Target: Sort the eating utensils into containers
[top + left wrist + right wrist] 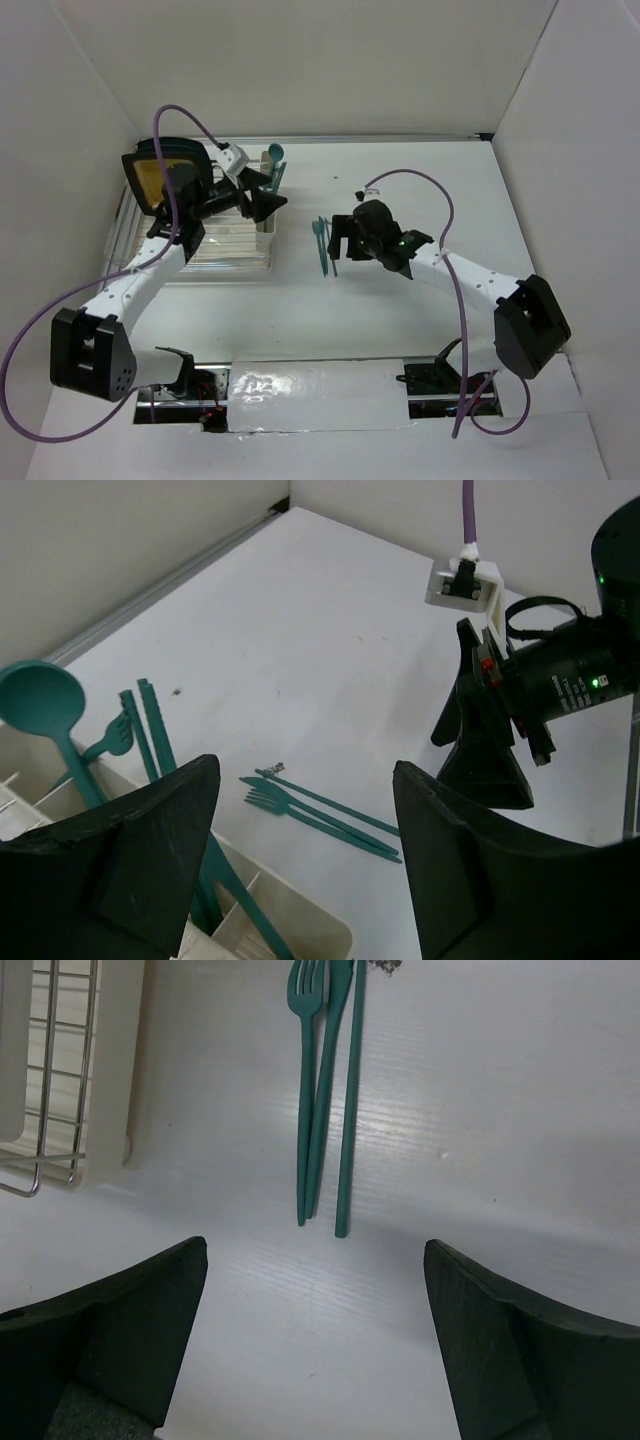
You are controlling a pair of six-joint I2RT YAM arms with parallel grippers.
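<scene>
Three teal utensils [322,1110] lie side by side on the white worktop [500,1110] — one is a fork [307,990], touching the one next to it. The right tool [312,1248] hangs just over their handle ends, wide open and holding nothing. More teal pieces, with a big round spoon [40,702] among them, stand up in the cream container [320,942] at the end of the dish rack [225,255]. The left tool [302,770] is above that container — open too, and empty. A yellow plate [158,175] sits at the rack's far left.

Teal utensils [42,698] stand in the cream containers [310,940]; perhaps three loose utensils [324,1110] lie parallel nearby.
</scene>
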